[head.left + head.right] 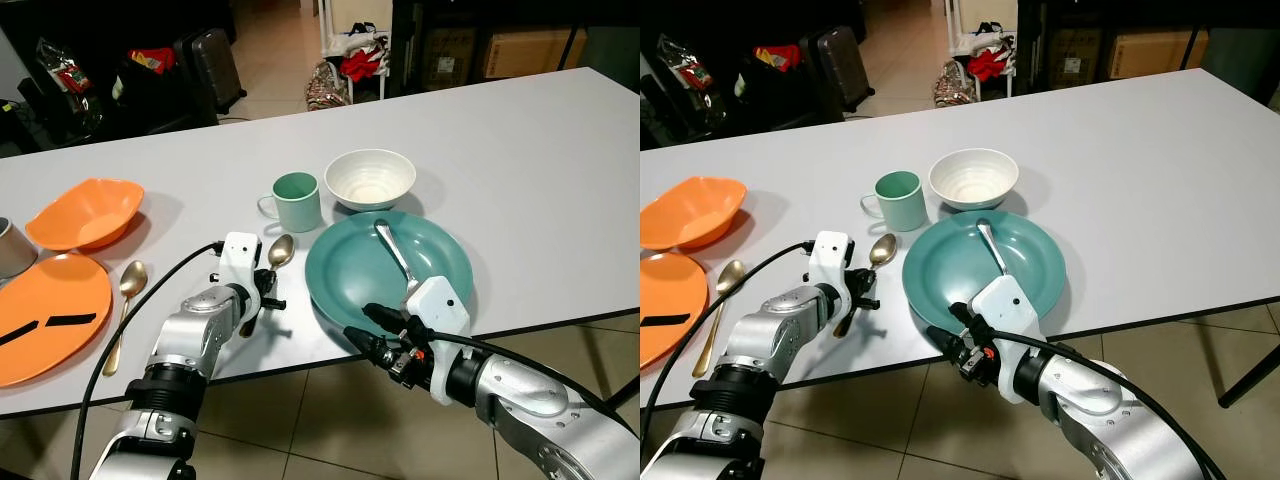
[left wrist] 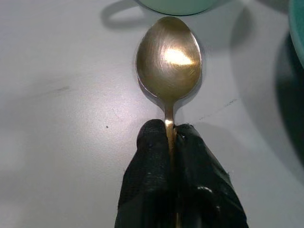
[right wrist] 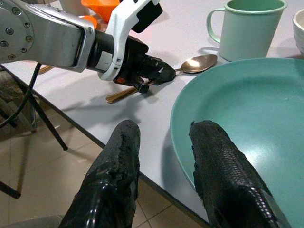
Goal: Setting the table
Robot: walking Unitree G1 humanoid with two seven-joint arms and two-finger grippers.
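A gold spoon [image 1: 281, 250] lies on the white table [image 1: 520, 170] in front of the mint mug [image 1: 297, 200], left of the teal plate [image 1: 350, 270]. My left gripper [image 1: 265, 287] is shut on the spoon's handle just behind the bowl [image 2: 168, 57], low on the tabletop. My right gripper [image 3: 165, 133] stands open at the plate's near-left rim, one finger over the plate [image 3: 247, 123] and the other over the table's front edge. A silver utensil [image 1: 395, 250] rests in the plate. A white bowl [image 1: 370, 178] sits just behind the plate.
At the left are an orange bowl [image 1: 85, 212], an orange plate [image 1: 50, 300] with two black strips, a second gold spoon [image 1: 128, 290] and a metal cup [image 1: 10, 245]. Bags and a suitcase [image 1: 210, 65] stand beyond the table. The table right of the plate and bowl is bare.
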